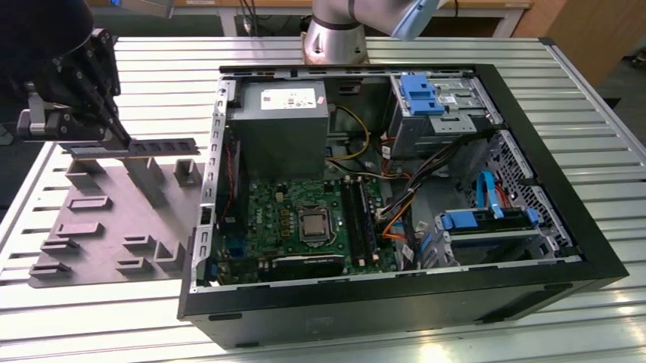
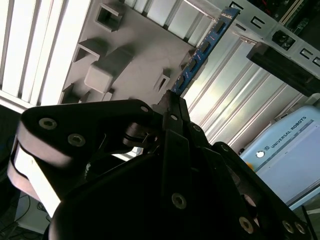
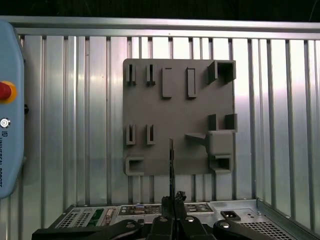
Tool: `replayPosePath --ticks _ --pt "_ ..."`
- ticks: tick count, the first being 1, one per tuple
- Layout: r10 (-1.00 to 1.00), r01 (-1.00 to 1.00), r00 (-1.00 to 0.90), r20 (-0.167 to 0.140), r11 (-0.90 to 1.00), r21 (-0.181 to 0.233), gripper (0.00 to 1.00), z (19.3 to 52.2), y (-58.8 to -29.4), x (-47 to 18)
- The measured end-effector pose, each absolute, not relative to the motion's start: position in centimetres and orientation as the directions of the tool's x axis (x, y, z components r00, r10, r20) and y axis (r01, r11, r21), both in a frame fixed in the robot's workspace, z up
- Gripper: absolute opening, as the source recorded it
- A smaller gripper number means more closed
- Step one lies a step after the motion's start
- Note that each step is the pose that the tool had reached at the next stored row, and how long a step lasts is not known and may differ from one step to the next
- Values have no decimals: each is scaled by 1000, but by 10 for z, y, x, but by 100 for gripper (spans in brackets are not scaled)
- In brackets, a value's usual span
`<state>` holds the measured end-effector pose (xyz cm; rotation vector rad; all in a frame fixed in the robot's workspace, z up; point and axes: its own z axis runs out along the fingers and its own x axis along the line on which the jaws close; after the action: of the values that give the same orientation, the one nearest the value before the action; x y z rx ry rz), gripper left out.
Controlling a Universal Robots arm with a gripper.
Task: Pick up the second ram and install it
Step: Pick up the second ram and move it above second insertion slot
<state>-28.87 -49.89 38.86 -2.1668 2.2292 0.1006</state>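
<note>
The second ram is a thin dark stick held level in the air above the grey moulded tray at the exterior view's left. My gripper is shut on the middle of it. In the second wrist view the ram sticks out from the closed fingertips of the gripper over the tray. In the first wrist view the ram appears edge-on beyond the gripper, above the tray. The black slot rails lie on the motherboard inside the open case.
The open computer case lies to the exterior view's right of the tray, with a power supply and blue drive bays. The arm's base stands behind the case. A light blue pendant lies on the slatted table.
</note>
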Motion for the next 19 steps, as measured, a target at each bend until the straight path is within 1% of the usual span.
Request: replayPosePath --ticks 19 --pt "-997 -999 -29 -67 28 25 12 389 -499 -271"
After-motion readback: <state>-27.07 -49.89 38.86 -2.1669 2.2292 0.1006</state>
